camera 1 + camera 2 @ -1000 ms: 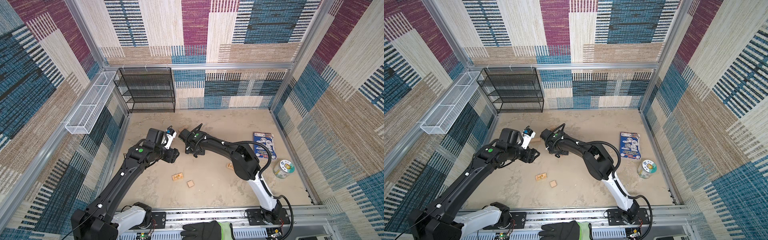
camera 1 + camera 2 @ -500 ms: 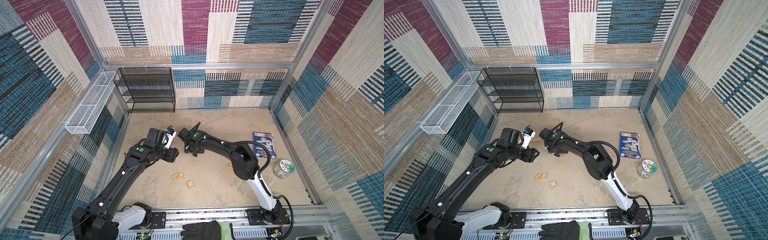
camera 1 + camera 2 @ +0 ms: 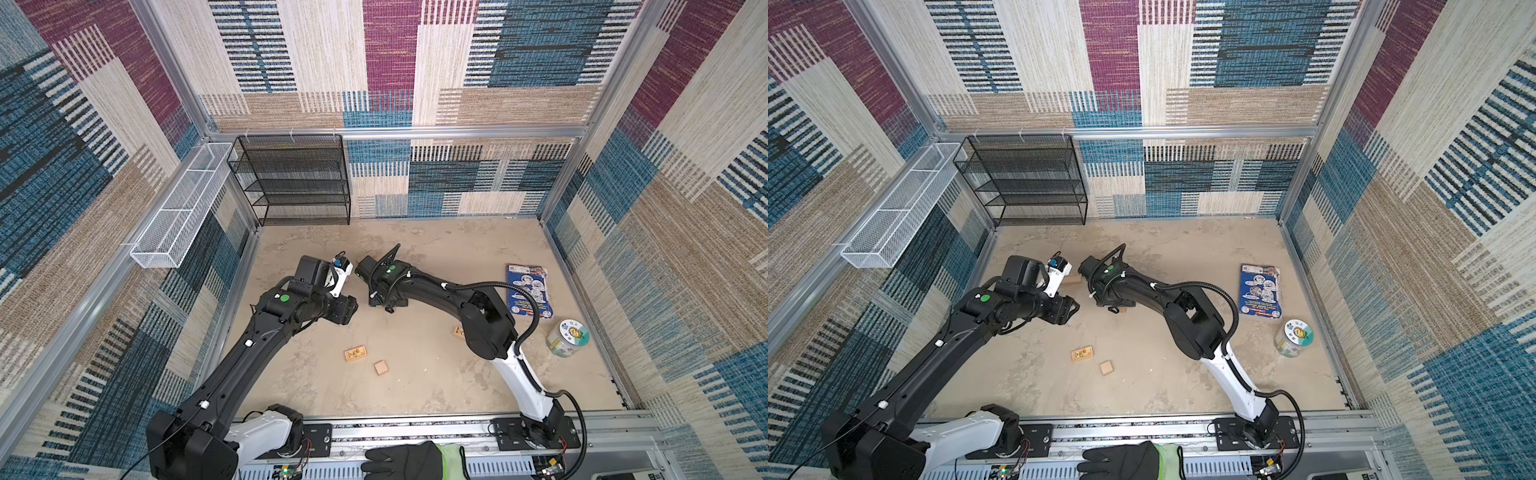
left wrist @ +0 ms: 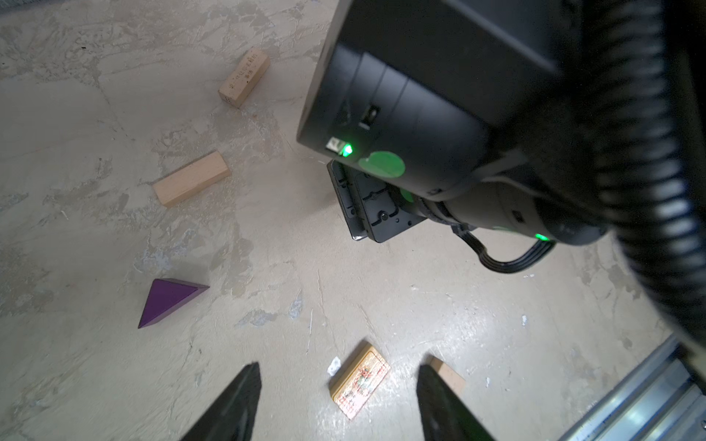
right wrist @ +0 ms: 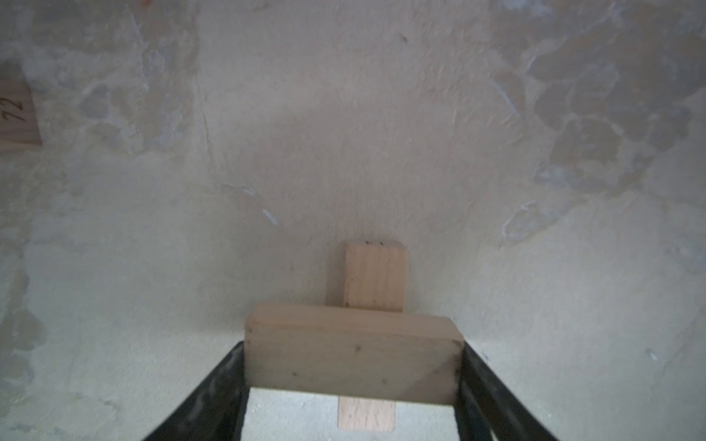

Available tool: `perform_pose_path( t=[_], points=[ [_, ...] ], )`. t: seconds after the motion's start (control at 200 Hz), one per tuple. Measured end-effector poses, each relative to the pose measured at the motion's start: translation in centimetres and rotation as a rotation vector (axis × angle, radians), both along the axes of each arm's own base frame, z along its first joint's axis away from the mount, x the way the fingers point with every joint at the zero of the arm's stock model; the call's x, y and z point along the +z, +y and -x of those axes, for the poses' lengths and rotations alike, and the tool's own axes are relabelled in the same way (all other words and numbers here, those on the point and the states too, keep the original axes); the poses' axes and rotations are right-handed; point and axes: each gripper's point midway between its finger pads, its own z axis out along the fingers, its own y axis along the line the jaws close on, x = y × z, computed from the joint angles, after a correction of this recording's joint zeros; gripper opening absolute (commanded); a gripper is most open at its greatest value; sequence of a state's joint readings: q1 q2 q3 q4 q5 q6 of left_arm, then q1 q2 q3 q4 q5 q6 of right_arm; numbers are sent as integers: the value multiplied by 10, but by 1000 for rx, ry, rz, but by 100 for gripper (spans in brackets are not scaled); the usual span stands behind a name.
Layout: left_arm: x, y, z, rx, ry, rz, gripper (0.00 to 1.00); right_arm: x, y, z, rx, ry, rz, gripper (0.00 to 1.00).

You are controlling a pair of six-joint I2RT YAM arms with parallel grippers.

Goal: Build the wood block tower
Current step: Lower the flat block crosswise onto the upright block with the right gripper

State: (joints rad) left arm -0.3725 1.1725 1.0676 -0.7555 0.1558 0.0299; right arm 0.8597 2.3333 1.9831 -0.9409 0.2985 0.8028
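Observation:
My right gripper is shut on a plain pale wood block, gripped by its two ends. It is held crosswise over a second plain block lying on the floor; I cannot tell whether they touch. My left gripper hangs open above the floor with nothing between its fingers. Below it lie an orange-printed block and a cube. Farther off lie the purple wedge, a plain block and a lettered block. In a top view the printed block and cube lie near the front.
Another printed block lies beside the right arm's elbow. A blue booklet and a lidded jar sit at the right. A black wire shelf stands at the back left, with a white wire basket on the left wall. An empty glove rests at the front rail.

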Motion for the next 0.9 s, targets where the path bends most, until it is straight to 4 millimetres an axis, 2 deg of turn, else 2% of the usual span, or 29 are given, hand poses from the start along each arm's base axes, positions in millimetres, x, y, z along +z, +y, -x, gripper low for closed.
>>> perform_pose_path(
  t=[0.621,0.761,0.801,0.901],
  points=[
    [-5,3,-2,11,9,-20,69,-3,-5,-1,-9,7,1,51],
    [-5,3,-2,12,9,-21,69,-4,-5,-1,-8,10,-4,66],
    [-5,3,-2,13,9,-22,69,-4,-5,-1,-9,10,-5,78],
    [-5,3,-2,13,9,-23,69,-4,-6,-1,-10,16,-10,80]
  ],
)
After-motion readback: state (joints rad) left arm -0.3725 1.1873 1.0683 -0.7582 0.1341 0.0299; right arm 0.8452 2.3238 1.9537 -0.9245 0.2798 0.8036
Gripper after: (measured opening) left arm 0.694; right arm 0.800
